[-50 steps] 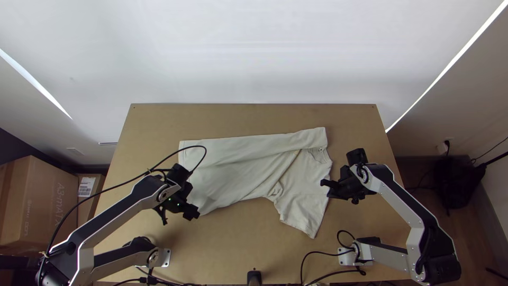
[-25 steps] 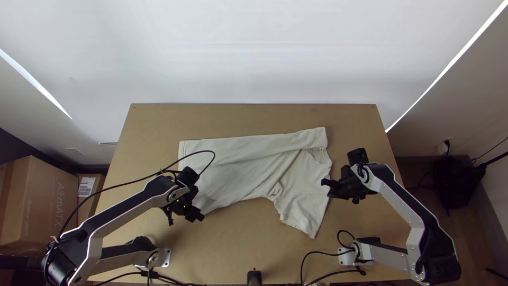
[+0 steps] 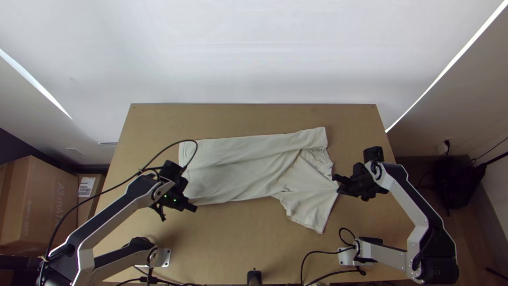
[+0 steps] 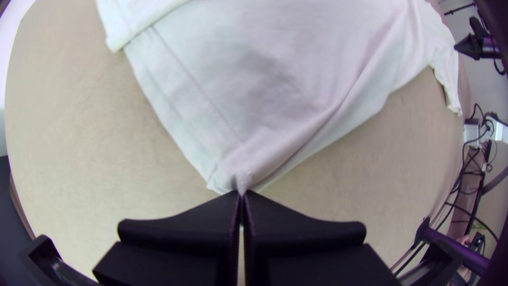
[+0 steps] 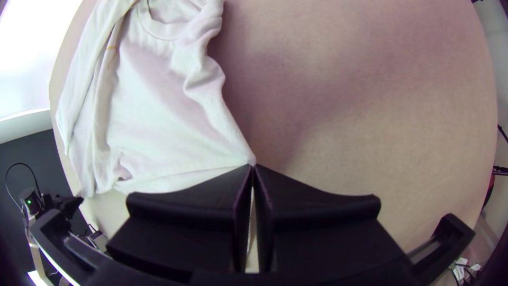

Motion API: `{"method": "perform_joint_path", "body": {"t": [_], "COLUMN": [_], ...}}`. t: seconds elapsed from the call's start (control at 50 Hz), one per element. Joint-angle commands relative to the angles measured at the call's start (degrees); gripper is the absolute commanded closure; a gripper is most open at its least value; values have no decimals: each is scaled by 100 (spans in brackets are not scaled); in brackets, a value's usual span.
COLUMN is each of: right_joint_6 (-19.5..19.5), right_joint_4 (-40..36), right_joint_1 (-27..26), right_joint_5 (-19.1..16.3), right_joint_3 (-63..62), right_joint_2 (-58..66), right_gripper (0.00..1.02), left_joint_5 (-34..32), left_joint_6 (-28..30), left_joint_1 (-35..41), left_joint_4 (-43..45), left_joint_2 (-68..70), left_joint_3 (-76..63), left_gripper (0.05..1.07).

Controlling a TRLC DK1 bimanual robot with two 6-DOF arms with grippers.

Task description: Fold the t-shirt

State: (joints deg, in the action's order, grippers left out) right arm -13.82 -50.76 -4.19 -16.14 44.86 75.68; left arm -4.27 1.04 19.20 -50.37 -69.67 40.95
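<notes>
Since the earlier frame, the right pincer (image 3: 335, 179) had moved outward, toward its own side of the bench (image 3: 238, 243), and the left pincer (image 3: 193, 208) outward the other way and a little toward the far edge. The t-shirt (image 3: 238, 175) had changed with them: its near edge ran straighter, and the near sleeve (image 3: 312, 212) had shifted toward the right arm.

In the top view, the off-white shirt lay lengthwise across the middle of the bench, its far side folded over in a long strip. Slanting creases crossed the body, the neckline (image 3: 320, 154) was crumpled, and the near sleeve spread toward the near edge.

In the left wrist view, the left pincer (image 4: 242, 193) was closed on a corner of the hem (image 4: 185, 106), with the cloth puckered at the tips and a soft crease running away from them.

In the right wrist view, the right pincer (image 5: 253, 165) was closed on the shirt's edge beyond the neckline, drawing the cloth to a point; rumples ran along that edge.
</notes>
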Motion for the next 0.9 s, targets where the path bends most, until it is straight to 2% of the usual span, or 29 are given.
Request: {"method": "perform_joint_path", "body": {"t": [0.0, 0.18, 0.36, 0.68, 0.88], "right_joint_6": [240, 547, 600, 363, 354], "right_joint_4": [-127, -118, -118, -127, -100], "right_joint_1": [-170, -443, -513, 665, 963], "right_joint_5": [15, 41, 182, 173, 173], "right_joint_3": [119, 93, 207, 840, 1332], "right_joint_2": [-53, 43, 61, -669, -633], "right_gripper": [100, 100, 100, 100, 100], "left_joint_5": [-91, -179, -188, -188, -188], "left_joint_6": [248, 520, 599, -174, -324], "left_joint_1": [-496, -1243, -1577, -1085, -1199], "left_joint_4": [1, 150, 264, 282, 370], "left_joint_2": [76, 147, 173, 358, 32], "left_joint_3": [247, 229, 221, 897, 1451], "left_gripper": [104, 104, 104, 104, 104]}}
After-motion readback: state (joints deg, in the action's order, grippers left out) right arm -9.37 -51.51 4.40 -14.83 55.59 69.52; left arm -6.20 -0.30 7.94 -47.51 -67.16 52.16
